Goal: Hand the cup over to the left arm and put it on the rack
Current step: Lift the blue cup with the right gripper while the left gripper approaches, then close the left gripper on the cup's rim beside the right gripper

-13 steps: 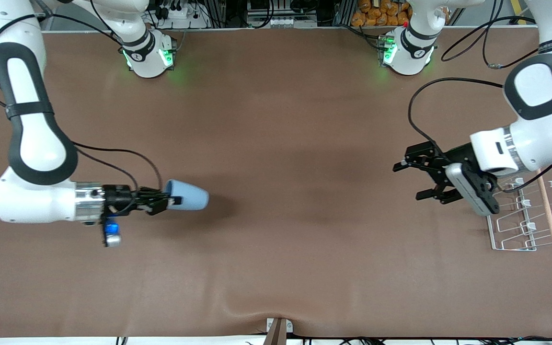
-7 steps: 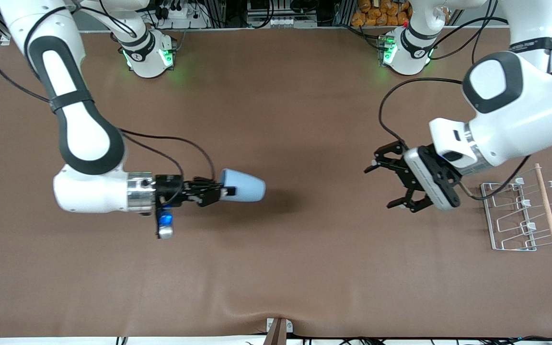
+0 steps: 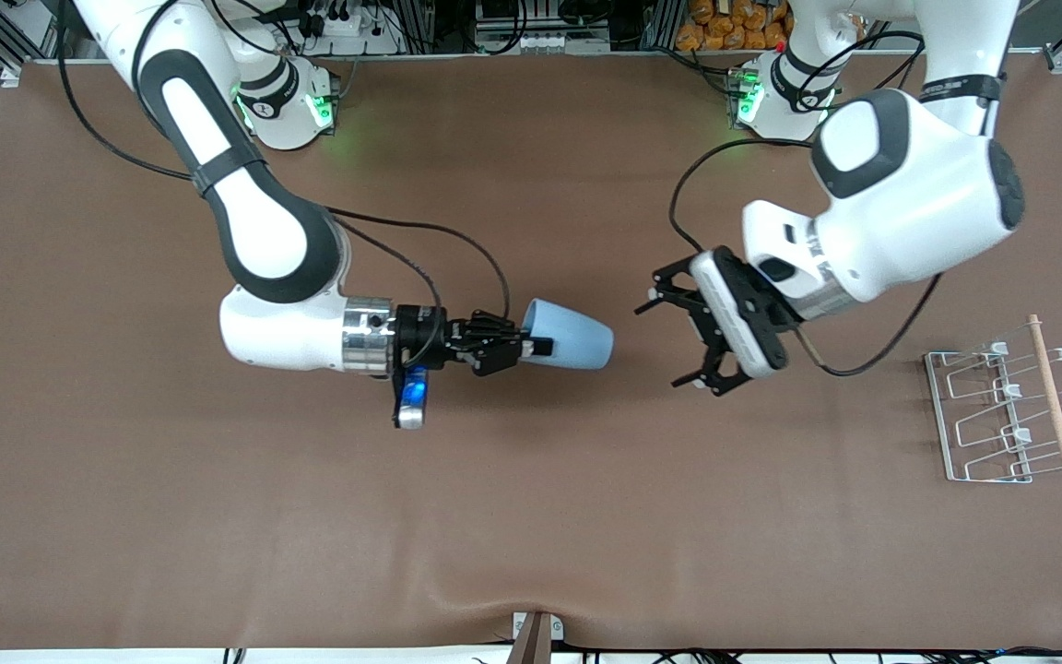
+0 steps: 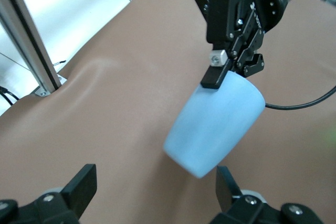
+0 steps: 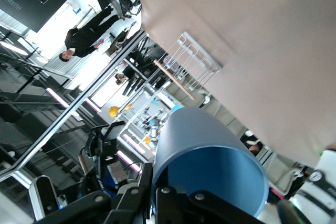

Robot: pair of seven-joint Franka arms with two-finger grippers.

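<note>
Hand-over stage. The right end effector [image 3: 531,348] is clamped on the rim of the small light-blue tapered plastic cup [image 3: 570,336], carrying it sideways in the air over the middle of the brown bench [image 3: 531,516], closed base leading. Gripping at the rim leaves the tapered body free, presumably so the other arm can take it. The left end effector [image 3: 692,327] hangs just beside that base, not touching, its fingers [image 4: 79,188] spread wide and aligned to straddle the cup. The white wire rack with its light wooden rod [image 3: 1001,406] stands apart at the left arm's end of the bench, within that arm's reach for the later placement.
</note>
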